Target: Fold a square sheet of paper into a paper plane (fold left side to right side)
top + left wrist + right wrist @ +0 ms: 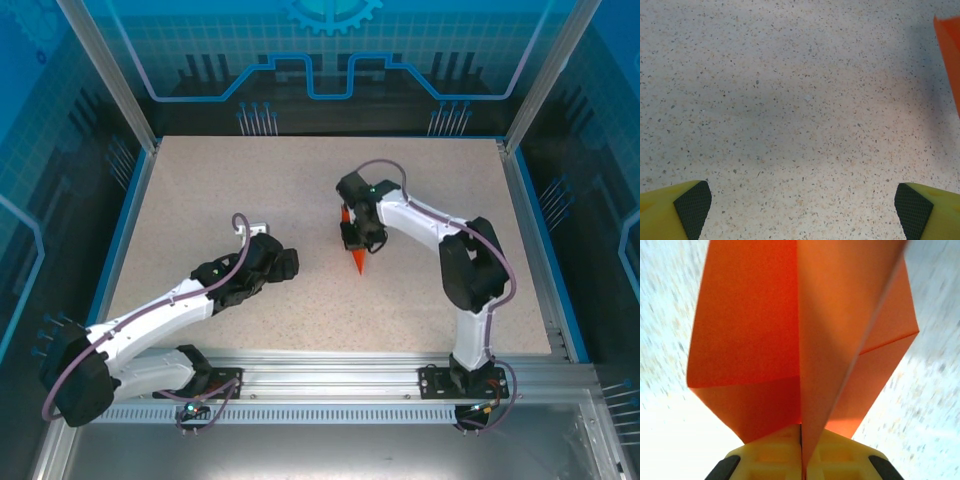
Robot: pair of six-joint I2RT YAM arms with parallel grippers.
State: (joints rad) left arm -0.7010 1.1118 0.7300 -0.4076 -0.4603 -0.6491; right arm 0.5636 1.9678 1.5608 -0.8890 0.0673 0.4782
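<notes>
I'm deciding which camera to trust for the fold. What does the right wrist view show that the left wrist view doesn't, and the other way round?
Right wrist: the right end effector shut on the paper plane, its centre crease and folded flaps seen close. Left wrist: the left end effector wide open, holding nothing, above the speckled table. Both: orange paper and that tabletop; from the left wrist, the paper is just an edge at the upper right.

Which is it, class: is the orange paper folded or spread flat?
Folded: the paper plane shows layered flaps meeting at a centre crease, pinched in the shut right gripper.
</notes>
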